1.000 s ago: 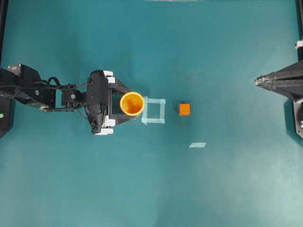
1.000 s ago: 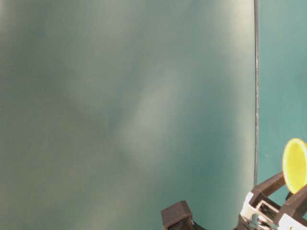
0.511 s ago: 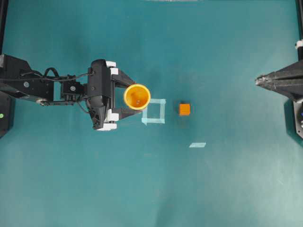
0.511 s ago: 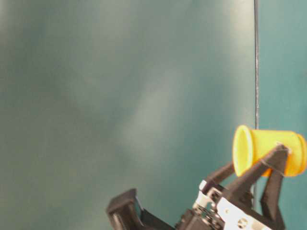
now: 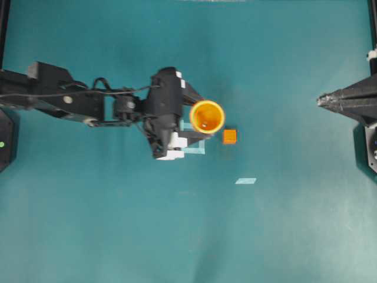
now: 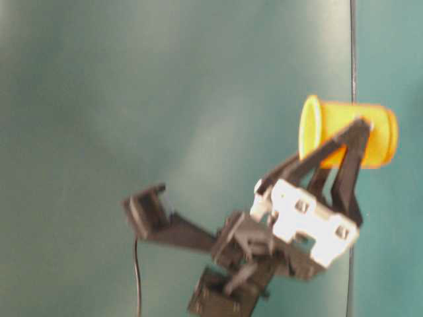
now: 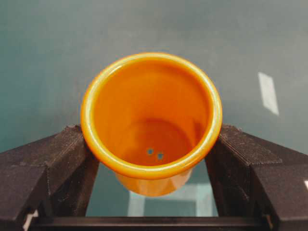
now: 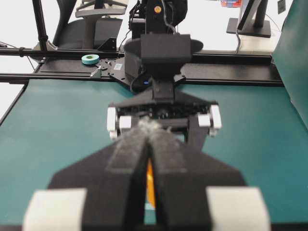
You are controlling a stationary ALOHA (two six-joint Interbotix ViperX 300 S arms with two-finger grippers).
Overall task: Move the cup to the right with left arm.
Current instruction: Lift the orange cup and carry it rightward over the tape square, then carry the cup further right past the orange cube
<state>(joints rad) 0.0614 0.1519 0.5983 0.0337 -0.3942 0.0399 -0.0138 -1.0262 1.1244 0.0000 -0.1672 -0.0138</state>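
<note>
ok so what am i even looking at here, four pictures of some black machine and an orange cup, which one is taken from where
It is a robot with two black arms at a teal table. The overhead view looks straight down: the left arm reaches in from the left, and its gripper is closed on the cup. The right gripper sits parked at the right edge, shut.

The table-level view shows the cup carried in the air, between the two fingers. The left wrist camera rides on that arm and looks into the cup, with a finger on each side. The right wrist camera looks along its own closed fingers toward the other arm.

Also on the table: a small orange cube, a square of pale tape and a tape strip.
</note>
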